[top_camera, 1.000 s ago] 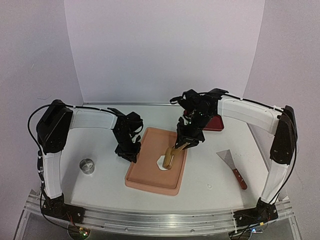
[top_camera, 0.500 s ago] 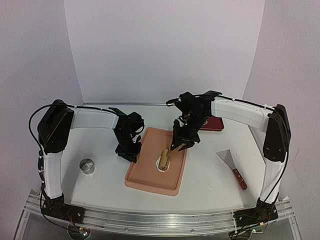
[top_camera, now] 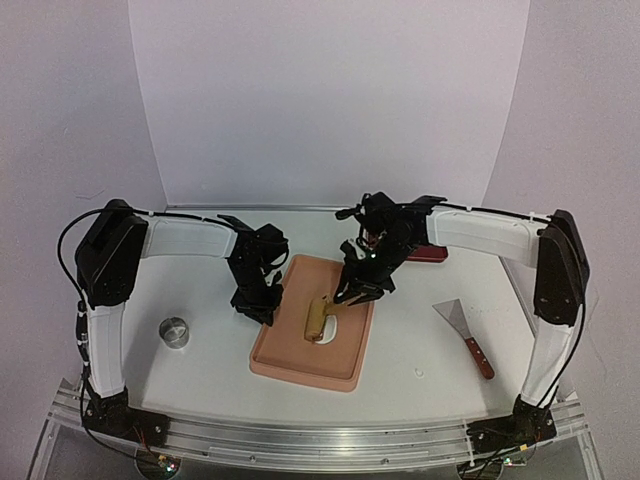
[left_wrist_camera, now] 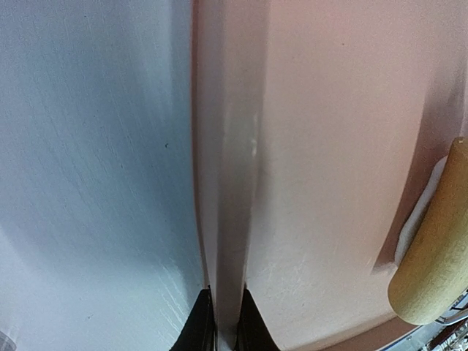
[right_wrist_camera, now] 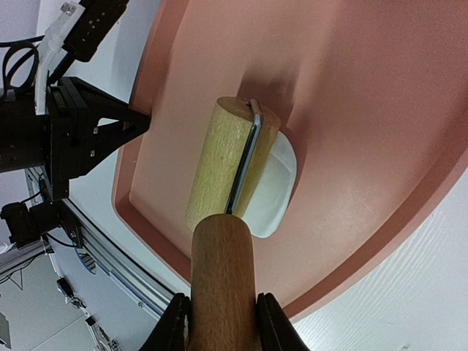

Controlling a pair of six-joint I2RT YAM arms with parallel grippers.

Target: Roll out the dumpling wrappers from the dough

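Right wrist shows right hand (right_wrist_camera: 223, 325) gripping rolling pin (right_wrist_camera: 216, 164) on dough (right_wrist_camera: 276, 186).

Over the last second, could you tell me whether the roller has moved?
Yes. In the top view the roller has shifted left across the tray, closer to its left rim, which the left hand grips.

Bright, even light falls from above on the white table (top_camera: 420, 350), where shadows are small and soft. Up close, the flat pink plastic tray (left_wrist_camera: 329, 131) looks blurry, with a pale shine on its rim. The wooden rolling pin (right_wrist_camera: 216, 168) looks sharp and casts a dark shadow. The flat white dough (right_wrist_camera: 276, 183) glows bright.
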